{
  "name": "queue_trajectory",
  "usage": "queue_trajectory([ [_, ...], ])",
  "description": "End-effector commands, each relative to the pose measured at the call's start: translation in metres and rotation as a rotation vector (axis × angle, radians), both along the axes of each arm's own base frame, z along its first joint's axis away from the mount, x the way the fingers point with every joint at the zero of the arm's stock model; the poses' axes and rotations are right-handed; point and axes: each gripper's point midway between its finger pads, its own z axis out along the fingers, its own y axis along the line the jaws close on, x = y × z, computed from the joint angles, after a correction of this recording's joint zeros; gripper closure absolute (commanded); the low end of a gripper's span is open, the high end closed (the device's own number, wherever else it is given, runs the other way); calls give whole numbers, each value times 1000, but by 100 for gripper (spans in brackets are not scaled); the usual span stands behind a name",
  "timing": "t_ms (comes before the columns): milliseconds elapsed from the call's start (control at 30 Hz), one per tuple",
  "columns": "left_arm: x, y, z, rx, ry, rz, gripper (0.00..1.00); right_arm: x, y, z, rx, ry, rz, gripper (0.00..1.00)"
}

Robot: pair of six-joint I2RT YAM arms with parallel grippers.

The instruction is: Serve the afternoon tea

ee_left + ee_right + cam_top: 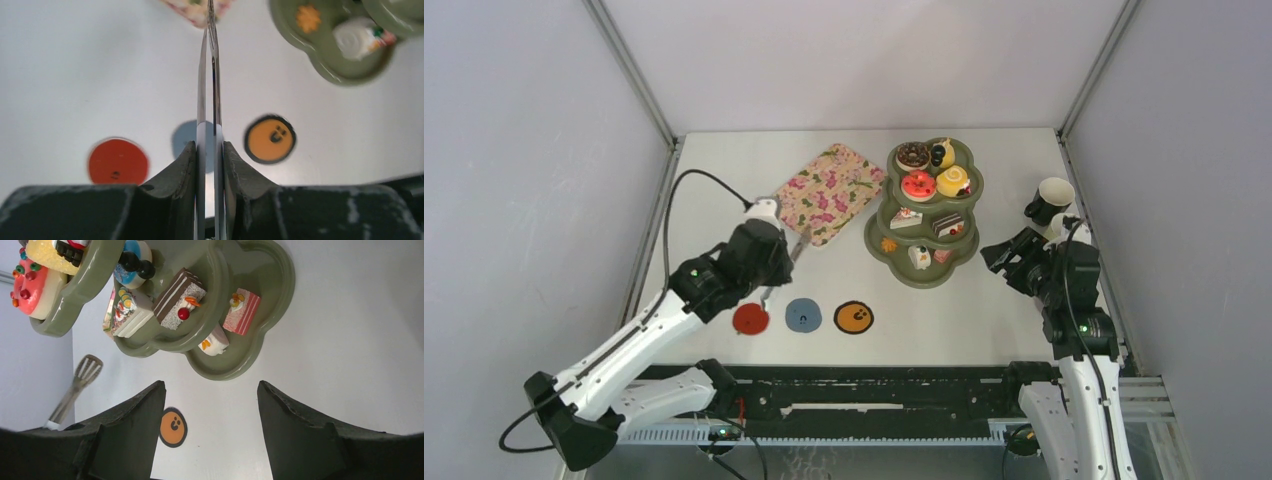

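Observation:
The olive-green three-tier stand (pixel 902 272) holds toy donuts (pixel 918 185) on its upper tiers and cake slices (pixel 906 219) lower down. In the right wrist view the stand (pixel 270 285) carries a brown cake slice (pixel 177 300) and a pink one (pixel 241 311). My left gripper (pixel 776 272) (pixel 209 147) is shut on metal tongs (pixel 210 75), whose tips reach the floral tray's near corner. My right gripper (pixel 994 258) (pixel 210 390) stands open and empty just right of the stand. A pale-lined mug (pixel 1054 197) sits behind it.
A pink floral tray (pixel 829 190) lies left of the stand. Red (pixel 751 319), blue (pixel 803 315) and orange (pixel 854 317) coasters line up near the front edge, below the left gripper. Grey walls enclose the table on three sides.

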Motion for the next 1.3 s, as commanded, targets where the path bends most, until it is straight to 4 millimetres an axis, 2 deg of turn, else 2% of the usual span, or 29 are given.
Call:
queue_trajectory([
  [0,37,45,60,18,-164,149,100,8,1,20,-8,-73,8,24],
  [133,71,78,81,4,-212,278,100,8,1,22,-7,-79,7,24],
  [233,102,98,88,24,-240,340,100,7,2,22,-4,-80,17,24],
  [400,146,132,88,77,-256,436,100,4,3,21,-3,-76,21,24],
  [500,170,156,87,174,-291,479,100,3,2,22,-10,-82,22,24],
  [600,196,169,80,151,-281,484,100,4,1,25,-26,-93,20,24],
  [767,231,178,60,162,-270,479,100,3,-3,27,-44,-94,2,24],
  [1000,269,195,6,132,-178,505,100,-4,-8,23,-57,-87,-26,24],
  [1067,274,199,-10,123,-124,523,100,-4,-9,23,-55,-88,-29,24],
  [1167,271,202,-32,134,-48,543,99,-5,-8,22,-53,-83,-29,24],
  [1233,266,202,-46,136,-5,557,92,-7,-10,20,-58,-77,-35,24],
  [1267,264,203,-51,135,17,562,83,-7,-11,20,-62,-75,-38,24],
])
